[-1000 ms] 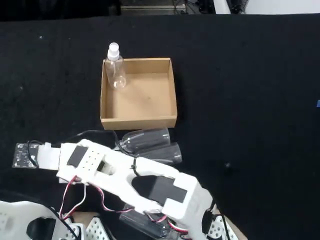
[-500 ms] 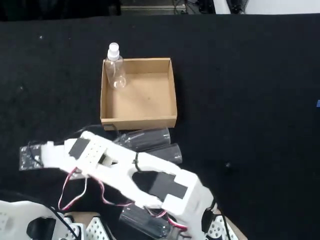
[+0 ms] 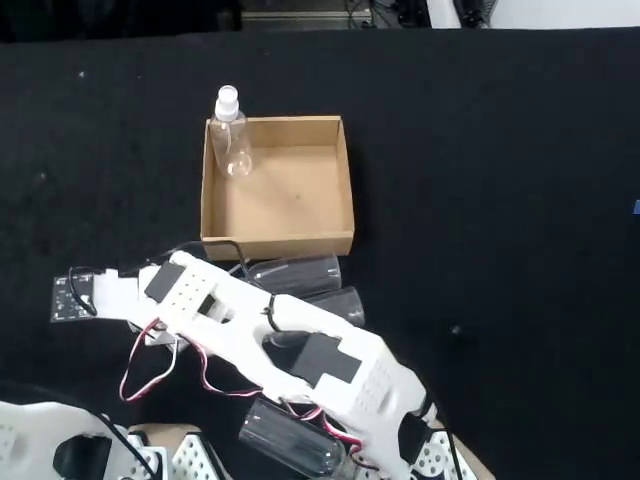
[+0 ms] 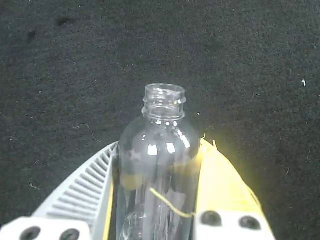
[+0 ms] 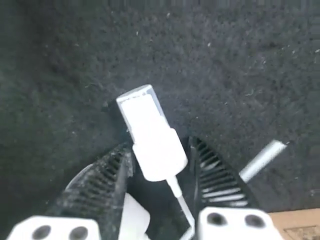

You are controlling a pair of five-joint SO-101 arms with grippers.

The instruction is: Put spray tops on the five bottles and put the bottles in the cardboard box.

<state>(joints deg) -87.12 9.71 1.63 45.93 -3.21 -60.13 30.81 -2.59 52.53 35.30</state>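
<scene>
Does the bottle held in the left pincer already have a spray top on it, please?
No, the clear bottle gripped in the left pincer shows a bare, open threaded neck.

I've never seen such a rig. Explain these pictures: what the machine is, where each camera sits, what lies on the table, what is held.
Two small robot arms work at a black table. The high view looks down on it: a box holds one capped bottle, and two more bottles lie beside the box. The other two pictures come from cameras on the arms' wrists. The left pincer grips an open bottle; the right pincer is part open around a spray top on the table.
</scene>
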